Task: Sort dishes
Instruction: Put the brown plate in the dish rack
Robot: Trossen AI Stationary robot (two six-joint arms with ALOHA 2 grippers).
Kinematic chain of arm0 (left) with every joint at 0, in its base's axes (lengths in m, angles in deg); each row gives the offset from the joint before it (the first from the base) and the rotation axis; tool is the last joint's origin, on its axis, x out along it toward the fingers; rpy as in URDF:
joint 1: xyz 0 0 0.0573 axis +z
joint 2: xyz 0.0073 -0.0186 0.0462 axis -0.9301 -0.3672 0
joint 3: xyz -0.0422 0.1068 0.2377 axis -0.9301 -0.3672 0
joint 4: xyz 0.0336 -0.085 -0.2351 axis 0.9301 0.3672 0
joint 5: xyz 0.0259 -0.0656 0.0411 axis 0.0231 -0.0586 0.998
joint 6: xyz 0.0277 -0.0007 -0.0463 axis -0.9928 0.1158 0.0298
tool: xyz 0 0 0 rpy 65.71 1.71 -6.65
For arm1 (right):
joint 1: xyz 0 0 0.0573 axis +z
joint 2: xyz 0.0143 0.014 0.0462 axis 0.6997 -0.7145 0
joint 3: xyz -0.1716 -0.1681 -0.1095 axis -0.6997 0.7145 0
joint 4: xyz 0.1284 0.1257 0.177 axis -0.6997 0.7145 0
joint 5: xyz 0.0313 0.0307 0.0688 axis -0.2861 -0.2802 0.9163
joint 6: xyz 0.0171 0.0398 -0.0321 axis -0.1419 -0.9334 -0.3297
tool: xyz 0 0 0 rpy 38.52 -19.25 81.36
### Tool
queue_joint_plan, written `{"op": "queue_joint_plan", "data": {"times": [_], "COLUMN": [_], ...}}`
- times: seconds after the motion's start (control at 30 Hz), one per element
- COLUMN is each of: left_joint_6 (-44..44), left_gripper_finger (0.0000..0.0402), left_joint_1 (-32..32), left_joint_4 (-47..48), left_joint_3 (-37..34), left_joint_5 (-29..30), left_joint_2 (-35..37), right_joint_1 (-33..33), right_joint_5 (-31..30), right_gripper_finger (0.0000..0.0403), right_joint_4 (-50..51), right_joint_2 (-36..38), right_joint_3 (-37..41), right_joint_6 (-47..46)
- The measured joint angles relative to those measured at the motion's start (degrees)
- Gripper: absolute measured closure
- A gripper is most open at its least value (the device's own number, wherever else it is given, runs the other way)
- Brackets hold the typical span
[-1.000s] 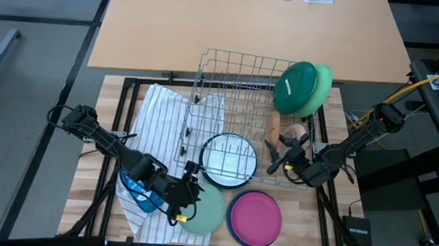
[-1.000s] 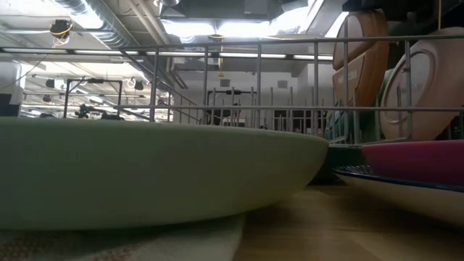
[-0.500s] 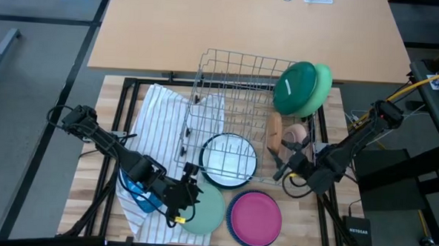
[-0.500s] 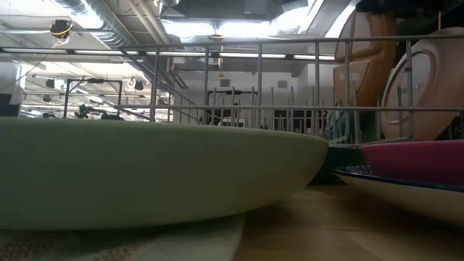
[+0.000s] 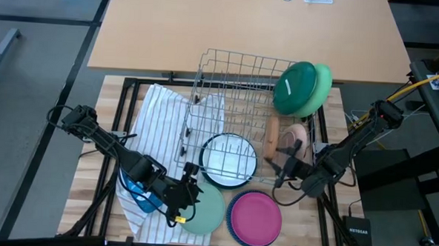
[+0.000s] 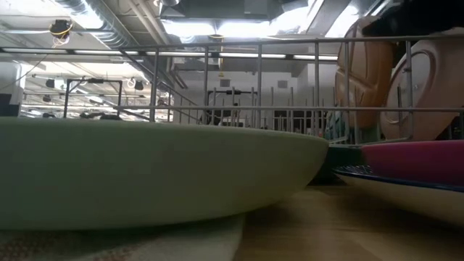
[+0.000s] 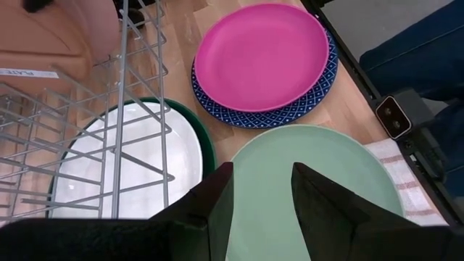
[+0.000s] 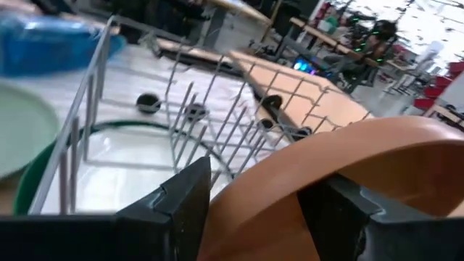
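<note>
Left end effector (image 5: 189, 196) is at the near edge of the tabletop (image 5: 297, 223), fingers (image 7: 217, 199) part open well above the sage plate (image 5: 204, 210); not clamped. Sage plate lies flat, partly on the striped cloth (image 5: 157, 109), beside the magenta plate (image 5: 255, 216). Right end effector (image 5: 283, 170) is by the wire rack (image 5: 236, 87), released, fingers either side of the upright tan plate (image 8: 348, 174) w/o closing. White plate (image 5: 229, 157) lies under the rack. Dark green plate (image 5: 295, 85) leans at the rack's far corner.
</note>
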Motion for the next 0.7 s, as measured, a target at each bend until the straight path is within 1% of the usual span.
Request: {"op": "queue_joint_plan", "data": {"times": [0.2,0.3,0.47,0.6,0.7], "left_joint_6": [-0.5,-1.8,-1.4,-1.5,-1.4], "left_gripper_finger": [0.0273,0.0273,0.0273,0.0273,0.0273], "left_joint_1": [0.1,0.4,0.8,0.8,0.9], "left_joint_4": [-0.4,-0.6,-0.6,-0.8,-0.8], "left_joint_3": [0.0,0.0,0.0,0.0,0.0], "left_joint_5": [0.0,0.0,0.0,0.0,-0.1], "left_joint_2": [-0.1,-0.5,-1.6,-2.7,-3.6], "right_joint_1": [0.0,0.0,0.0,-0.1,0.0], "right_joint_5": [6.6,8.4,12.2,14.8,15.4], "right_gripper_finger": [0.0201,0.0201,0.0201,0.0201,0.0201], "right_joint_4": [4.3,4.9,7.7,11.7,15.9], "right_joint_2": [0.0,0.0,0.1,0.2,0.3], "right_joint_3": [0.0,0.0,-0.3,-2.2,-4.1], "right_joint_6": [-0.3,-0.3,-0.5,-0.6,-0.3]}}
